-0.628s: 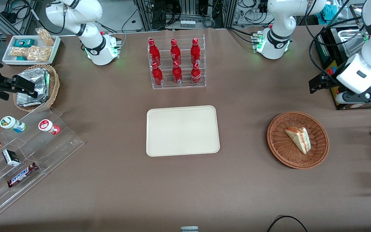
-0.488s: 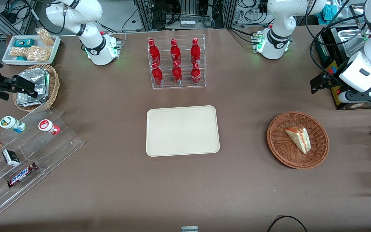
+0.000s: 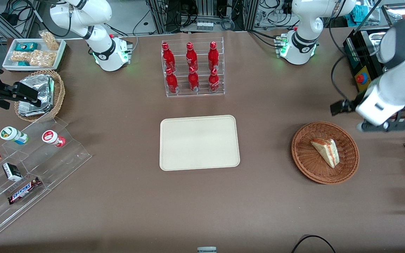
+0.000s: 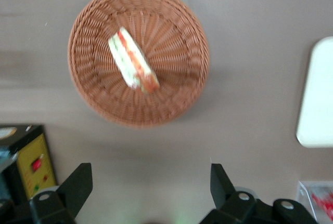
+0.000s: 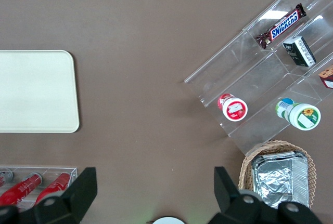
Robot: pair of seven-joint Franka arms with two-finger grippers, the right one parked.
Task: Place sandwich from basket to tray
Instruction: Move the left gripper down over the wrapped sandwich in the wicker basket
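Now swung in toward basket point(image 3: 325, 152), gripper point(image 4: 148, 190) spread wide and empty; sandwich point(image 3: 326, 152) still unpicked, tray point(image 3: 199, 142) bare.

A triangular wrapped sandwich point(image 3: 326, 151) with red and green filling lies flat in the middle of a shallow reddish-brown wicker basket point(image 3: 304, 158). A bare cream tray point(image 3: 199, 142) sits mid-table, well apart. The gripper point(image 4: 148, 187) hovers nearby, fingers spread.

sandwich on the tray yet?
No, the sandwich lies in the basket, the tray is bare, and the open gripper hangs above the table beside the basket.
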